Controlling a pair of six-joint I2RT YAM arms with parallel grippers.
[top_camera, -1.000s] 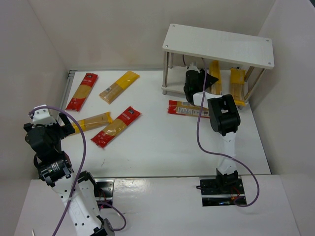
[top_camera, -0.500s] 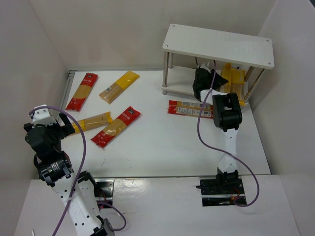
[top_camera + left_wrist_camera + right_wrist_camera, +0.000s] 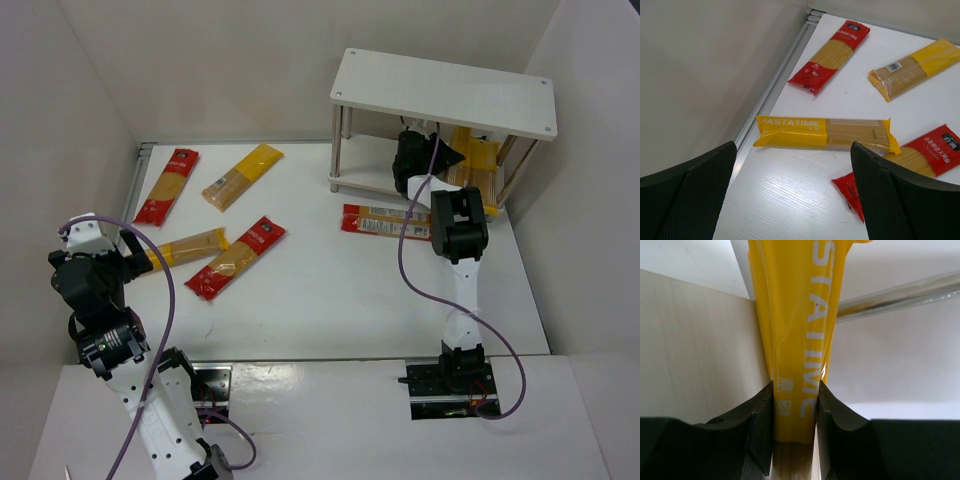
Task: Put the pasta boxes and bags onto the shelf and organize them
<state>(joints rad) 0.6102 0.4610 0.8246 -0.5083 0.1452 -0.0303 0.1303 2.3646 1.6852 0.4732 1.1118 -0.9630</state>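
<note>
In right pincer (image 3: 794,412), yellow pack (image 3: 796,305) was pinched tight, under shelf (image 3: 445,92) top. Slow, flat lay-down beside shelved pack (image 3: 485,168) was judged needed. Nothing was held in left pincer (image 3: 792,180), spread wide.

Overhead camera looks down from behind; close left wrist view shares the PASTATIME pack (image 3: 822,133).

The desk (image 3: 320,300) was a white, wood-grained surface. Plain white wall panels (image 3: 200,60) enclosed it at the rear and both sides. A metal rail (image 3: 782,75) ran along its left edge.
</note>
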